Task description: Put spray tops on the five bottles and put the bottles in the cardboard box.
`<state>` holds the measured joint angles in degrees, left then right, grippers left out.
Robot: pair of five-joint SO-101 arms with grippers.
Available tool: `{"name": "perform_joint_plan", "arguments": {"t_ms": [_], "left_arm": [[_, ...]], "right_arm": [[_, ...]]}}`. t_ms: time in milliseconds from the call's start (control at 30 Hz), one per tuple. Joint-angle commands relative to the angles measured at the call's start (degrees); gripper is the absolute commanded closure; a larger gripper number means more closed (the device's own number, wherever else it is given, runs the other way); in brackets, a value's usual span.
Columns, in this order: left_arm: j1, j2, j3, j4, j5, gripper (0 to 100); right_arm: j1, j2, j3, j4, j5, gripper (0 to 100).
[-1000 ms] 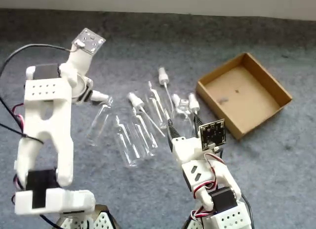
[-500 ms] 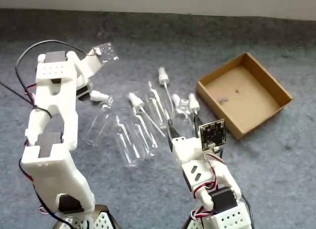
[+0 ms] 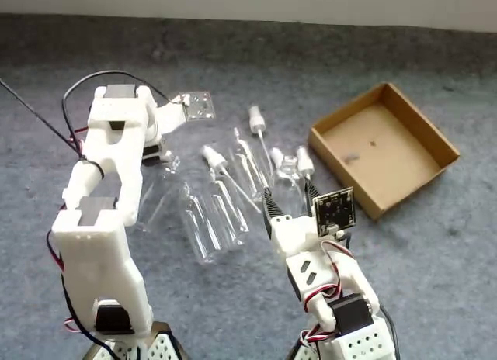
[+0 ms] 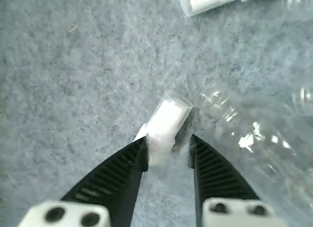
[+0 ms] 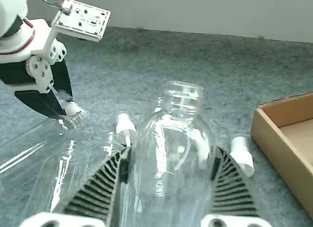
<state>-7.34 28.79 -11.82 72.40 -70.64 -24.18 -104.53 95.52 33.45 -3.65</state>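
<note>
The cardboard box (image 3: pixel 384 147) sits open-topped on the grey carpet (image 3: pixel 443 251), on the right arm's side. The right gripper (image 5: pixel 171 161) is clamped on a clear bottle (image 5: pixel 172 134), upright and uncapped. The left gripper (image 4: pixel 168 141) stands parted, straddling a white spray top (image 4: pixel 167 118) at the neck of a lying bottle (image 4: pixel 244 139). Further bottles (image 3: pixel 206 220) and loose spray tops (image 3: pixel 256 121) lie between the arms.

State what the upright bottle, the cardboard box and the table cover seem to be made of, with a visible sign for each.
Upright bottle: clear glossy plastic, probably; you see through it and it glints. Cardboard box: matt brown card, with plain cut edges. Table cover: grey felt or carpet, judging by its fuzzy, mottled surface.
</note>
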Motion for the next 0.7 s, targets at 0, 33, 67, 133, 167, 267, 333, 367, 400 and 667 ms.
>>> {"name": "perform_joint_plan", "arguments": {"t_ms": [0,33,67,133,167,267,333,367,400,667], "left_arm": [[1.36,1.54,-3.12,-0.44,-3.69,87],[1.36,2.15,-3.12,-0.53,-4.22,87],[1.36,2.68,-3.12,-0.53,-4.40,87],[1.36,3.30,-3.12,-0.53,-4.31,87],[1.36,3.47,-3.12,-0.53,-4.31,88],[1.36,3.74,-3.12,-0.53,-4.31,93],[1.45,3.82,-3.12,-0.53,-4.31,98],[1.45,3.82,-3.12,-0.53,-4.31,99],[1.45,3.82,-3.12,-0.53,-4.22,99],[0.84,3.21,-3.12,-0.09,2.55,98]], "right_arm": [[0.66,-0.84,6.73,-1.98,0.00,87.1],[0.66,-0.84,6.73,-1.98,0.00,87.1],[0.66,-0.84,6.73,-1.98,0.00,87.1],[0.66,-0.84,6.73,-1.98,0.00,87.1],[0.75,-0.84,6.73,-1.98,0.00,87.1],[0.75,-0.84,6.73,-1.98,0.00,87.1],[0.75,-0.84,6.73,-1.98,0.00,87.1],[0.84,-0.84,6.73,-1.98,0.00,87.1],[0.84,-0.84,6.73,-1.98,0.00,87.1],[0.84,-0.84,6.73,-1.98,0.00,87.1]]}}
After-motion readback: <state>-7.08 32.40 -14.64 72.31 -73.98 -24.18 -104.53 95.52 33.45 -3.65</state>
